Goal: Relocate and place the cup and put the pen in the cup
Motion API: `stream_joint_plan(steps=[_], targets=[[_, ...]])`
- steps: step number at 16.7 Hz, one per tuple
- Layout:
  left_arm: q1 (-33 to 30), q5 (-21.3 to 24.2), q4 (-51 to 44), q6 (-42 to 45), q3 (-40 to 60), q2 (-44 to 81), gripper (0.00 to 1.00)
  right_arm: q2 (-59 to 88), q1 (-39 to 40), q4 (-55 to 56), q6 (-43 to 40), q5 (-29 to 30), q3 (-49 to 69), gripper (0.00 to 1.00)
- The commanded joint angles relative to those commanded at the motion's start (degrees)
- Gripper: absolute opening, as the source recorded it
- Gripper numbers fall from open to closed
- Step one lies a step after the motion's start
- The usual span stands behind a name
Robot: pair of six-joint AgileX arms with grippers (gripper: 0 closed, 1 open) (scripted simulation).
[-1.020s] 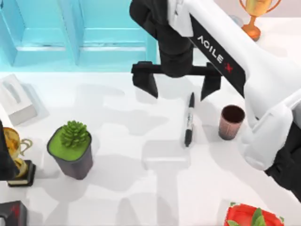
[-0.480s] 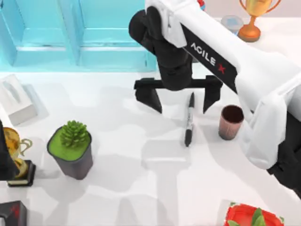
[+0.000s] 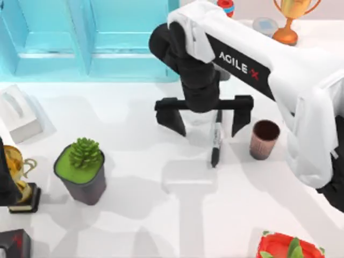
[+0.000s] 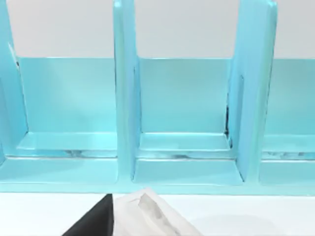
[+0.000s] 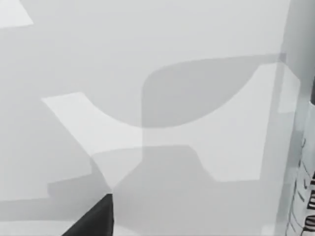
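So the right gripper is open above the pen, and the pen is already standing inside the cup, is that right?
Not quite. The right gripper is open above the pen, but the top view shows the pen lying flat on the table, beside the cup and apart from it, on the cup's left. The cup stands upright with nothing in it.

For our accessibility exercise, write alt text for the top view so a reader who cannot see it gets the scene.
The right gripper, open, hangs over the black marker pen lying on the white table; a brownish-pink ribbed cup stands just right of the pen. A potted succulent stands toward the left, turquoise shelving at the back.
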Motion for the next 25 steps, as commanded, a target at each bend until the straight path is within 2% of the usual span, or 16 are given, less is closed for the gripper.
stream_joint_plan(steps=[10, 20, 25], targets=[[0.0, 0.0, 0.0, 0.0, 0.0, 0.0, 1.0, -6.2, -1.0, 12.7, -1.1, 0.1, -18.7, 1.0], [0.0, 0.0, 0.0, 0.0, 0.0, 0.0, 1.0, -7.2, -1.2, 14.9, -1.3, 0.1, -22.0, 1.0], [0.0, 0.0, 0.0, 0.0, 0.0, 0.0, 1.0, -7.2, -1.2, 14.9, -1.3, 0.1, -22.0, 0.62]])
